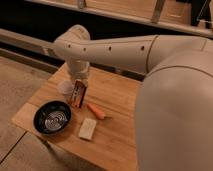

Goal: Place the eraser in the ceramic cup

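The eraser (78, 94), a flat oblong block with a black rim and reddish-brown face, hangs end-down from my gripper (80, 82), which is shut on its upper end. It is lifted off the wooden table (120, 107) and sits just right of the small white ceramic cup (65, 88), partly overlapping the cup's right side in the camera view. My white arm reaches in from the right and covers much of the frame.
A wide black bowl with a spiral pattern (52, 117) stands at the table's front left. A small orange carrot-shaped piece (96, 111) and a pale beige block (88, 128) lie near the front middle. The table's left and front edges drop to the floor.
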Available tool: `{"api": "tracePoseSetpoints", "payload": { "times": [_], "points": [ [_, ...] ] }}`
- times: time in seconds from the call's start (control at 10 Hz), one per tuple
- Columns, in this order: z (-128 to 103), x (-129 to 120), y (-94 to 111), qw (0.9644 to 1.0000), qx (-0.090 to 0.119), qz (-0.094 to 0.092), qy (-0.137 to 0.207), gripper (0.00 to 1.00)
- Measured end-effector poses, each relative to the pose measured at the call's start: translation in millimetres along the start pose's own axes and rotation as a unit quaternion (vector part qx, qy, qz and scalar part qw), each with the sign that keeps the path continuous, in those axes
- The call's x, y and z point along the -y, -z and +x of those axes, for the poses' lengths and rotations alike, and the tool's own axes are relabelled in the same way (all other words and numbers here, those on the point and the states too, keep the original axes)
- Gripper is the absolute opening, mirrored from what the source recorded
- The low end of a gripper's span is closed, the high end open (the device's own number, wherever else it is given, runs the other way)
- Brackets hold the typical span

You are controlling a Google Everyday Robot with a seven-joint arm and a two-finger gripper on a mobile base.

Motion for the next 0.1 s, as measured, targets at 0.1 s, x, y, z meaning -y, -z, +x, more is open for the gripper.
{"api": "tracePoseSetpoints", "payload": {
  "times": [0.1],
  "points": [
    [-5.4, -8.3, 16.4, 0.9999, 0.012, -0.001, 0.004, 0.00]
  ]
}}
